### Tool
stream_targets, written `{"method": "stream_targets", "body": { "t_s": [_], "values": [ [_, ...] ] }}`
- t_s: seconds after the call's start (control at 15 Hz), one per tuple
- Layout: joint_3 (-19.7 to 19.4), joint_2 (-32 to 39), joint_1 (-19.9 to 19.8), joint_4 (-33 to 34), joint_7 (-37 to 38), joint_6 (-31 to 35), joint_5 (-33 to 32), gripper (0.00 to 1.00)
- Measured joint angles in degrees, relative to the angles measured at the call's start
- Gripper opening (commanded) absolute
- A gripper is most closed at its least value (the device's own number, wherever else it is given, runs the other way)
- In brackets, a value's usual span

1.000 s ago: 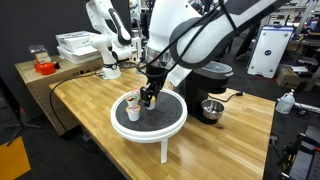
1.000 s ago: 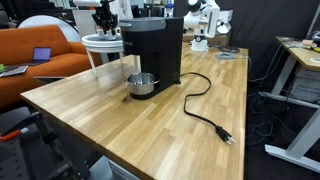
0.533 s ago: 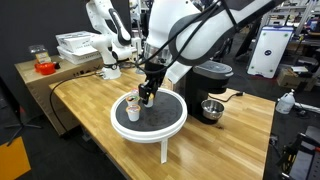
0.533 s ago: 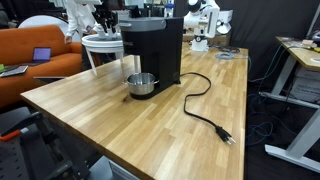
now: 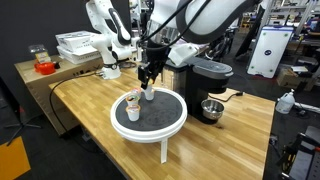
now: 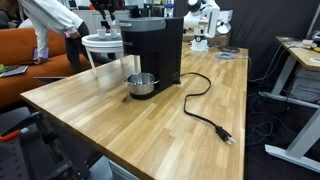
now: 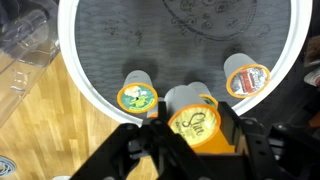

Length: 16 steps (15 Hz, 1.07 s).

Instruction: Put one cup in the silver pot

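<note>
My gripper (image 7: pixel 192 138) is shut on the cup (image 7: pixel 190 122), a small cup with a yellow lid. I hold it above the round white tray table (image 7: pixel 75 70). In an exterior view the gripper (image 5: pixel 148 76) hangs a little above the tray table (image 5: pixel 148 122), over its far side. The silver pot (image 5: pixel 211 108) stands on the base of the black coffee machine (image 5: pixel 212 75), to the right of the tray table. The silver pot also shows in an exterior view (image 6: pixel 142 84).
On the tray table stand a green-lidded cup (image 7: pixel 137 96) and a red-lidded cup (image 7: pixel 247 77); a pale cup (image 7: pixel 180 94) is half hidden behind the held one. A black power cord (image 6: pixel 205 105) lies across the wooden table. A second robot arm (image 5: pixel 105 40) stands behind.
My gripper has risen from the tray table's surface with the yellow-lidded cup in it. The other cups and the silver pot have not moved.
</note>
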Motion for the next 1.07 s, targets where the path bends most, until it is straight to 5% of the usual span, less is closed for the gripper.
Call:
{"method": "stream_targets", "body": {
  "t_s": [1.07],
  "values": [
    [2.8,-29.6,-1.9,-33.0,29.6,0.1,-4.3,0.27]
  ]
}}
